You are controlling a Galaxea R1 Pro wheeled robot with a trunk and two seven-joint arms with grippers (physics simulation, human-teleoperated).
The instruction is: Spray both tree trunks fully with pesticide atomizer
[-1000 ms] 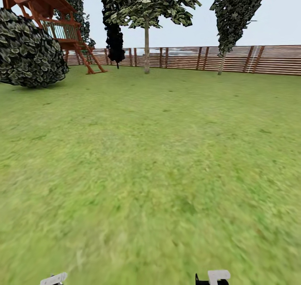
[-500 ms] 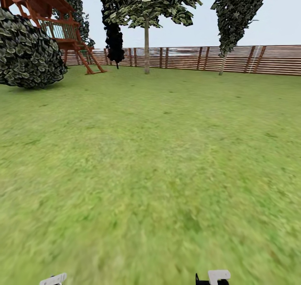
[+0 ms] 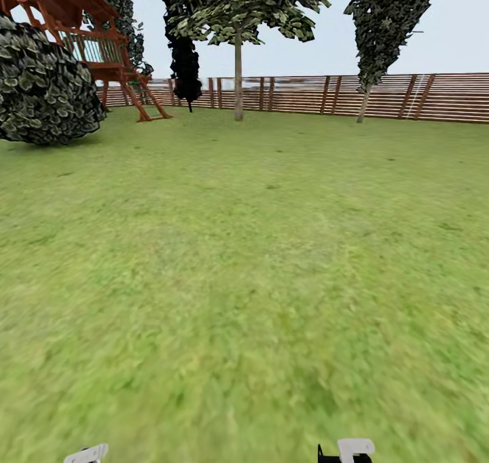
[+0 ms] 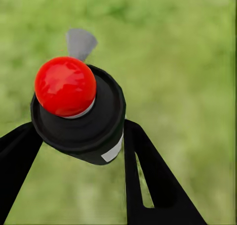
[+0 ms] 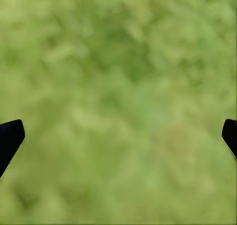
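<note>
The pesticide atomizer (image 4: 91, 131), a black bottle with a white band and a red tip (image 4: 65, 85), sits between the two black fingers of my left gripper (image 4: 79, 133), which is shut on it above blurred grass. My right gripper (image 5: 120, 136) is open, its black fingertips (image 5: 10, 138) far apart with only lawn between them. In the head view, far across the garden lawn (image 3: 244, 259), a tree with a straight pale trunk (image 3: 238, 79) stands by the fence. Another tree with a thin leaning trunk (image 3: 363, 104) stands to its right.
A brown slat fence (image 3: 380, 98) closes the far side. At the far left are a large round bush (image 3: 44, 86) and a red-brown wooden playhouse (image 3: 88, 35) with a ladder. A black cypress (image 3: 185, 62) stands by the fence. White arm parts (image 3: 354, 447) show at the bottom edge.
The whole head view has shifted slightly, with the bush sliding left and the right tree sliding right, so the camera has moved. The arm parts at the bottom edge keep their places.
</note>
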